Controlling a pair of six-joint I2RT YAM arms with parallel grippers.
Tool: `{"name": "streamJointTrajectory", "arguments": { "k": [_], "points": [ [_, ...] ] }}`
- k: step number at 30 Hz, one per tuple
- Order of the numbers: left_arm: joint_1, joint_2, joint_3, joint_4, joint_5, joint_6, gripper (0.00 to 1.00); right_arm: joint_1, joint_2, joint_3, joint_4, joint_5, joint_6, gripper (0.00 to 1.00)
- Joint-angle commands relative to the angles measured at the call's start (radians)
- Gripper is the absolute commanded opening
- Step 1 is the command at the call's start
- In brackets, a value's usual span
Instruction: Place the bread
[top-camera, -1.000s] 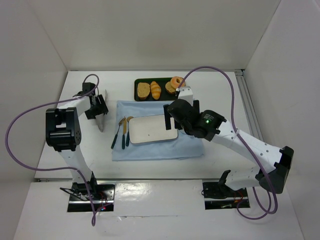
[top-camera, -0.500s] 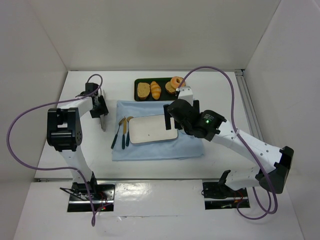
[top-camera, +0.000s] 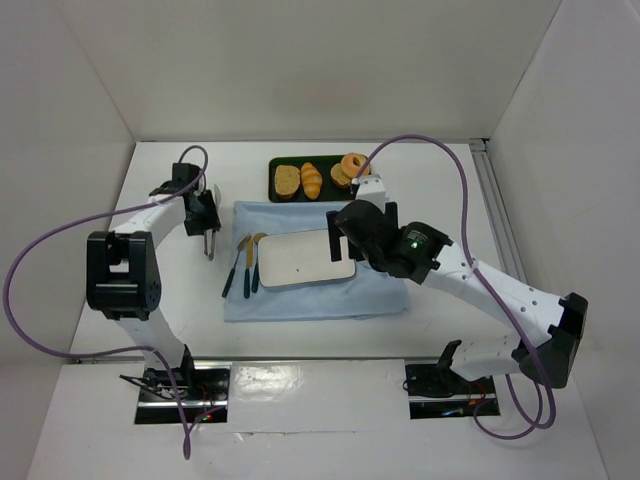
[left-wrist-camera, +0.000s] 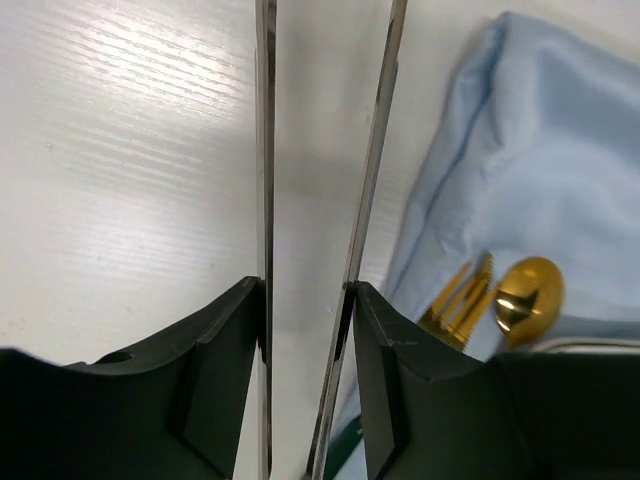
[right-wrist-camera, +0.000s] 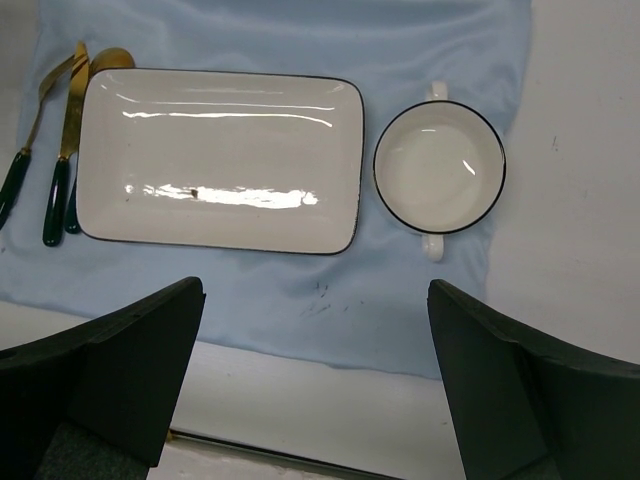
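Note:
The bread (top-camera: 354, 163) is a round glazed ring bun at the right end of a dark green tray (top-camera: 272, 170) at the back of the table. My left gripper (top-camera: 204, 213) is shut on silver metal tongs (top-camera: 209, 243). In the left wrist view the tongs' two arms (left-wrist-camera: 265, 150) run between my jaws (left-wrist-camera: 305, 290) over the white table, left of the blue cloth (left-wrist-camera: 530, 150). My right gripper (top-camera: 340, 232) is open and empty. It hangs above the cloth, over a white rectangular plate (right-wrist-camera: 220, 160) and a small white bowl (right-wrist-camera: 440, 165). The bread is out of both wrist views.
The tray also holds a toast slice (top-camera: 287, 180) and a croissant (top-camera: 312, 180). A gold fork, knife and spoon (top-camera: 243, 265) with dark handles lie on the cloth left of the plate (top-camera: 305, 260). White walls enclose the table on three sides.
My left gripper has turned and shifted slightly right with the tongs, which now point toward the near edge. The left elbow has dropped nearer. The right arm has not moved.

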Motion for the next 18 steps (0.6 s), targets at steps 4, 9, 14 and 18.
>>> {"name": "streamJointTrajectory", "arguments": {
  "k": [4, 9, 14, 18],
  "points": [
    [-0.027, -0.161, 0.072, -0.054, 0.032, -0.001, 0.53, -0.006, -0.035, -0.017, 0.048, -0.006, 0.004, 1.0],
    [-0.093, -0.222, 0.145, -0.077, 0.094, -0.019, 0.54, -0.015, -0.035, -0.017, 0.059, 0.015, -0.005, 1.0],
    [-0.183, -0.264, 0.201, -0.056, 0.225, -0.048, 0.54, -0.024, -0.035, -0.008, 0.069, 0.025, -0.025, 1.0],
    [-0.235, -0.273, 0.226, 0.003, 0.301, -0.059, 0.54, -0.058, -0.055, -0.008, 0.08, 0.025, -0.036, 1.0]
  ]
}}
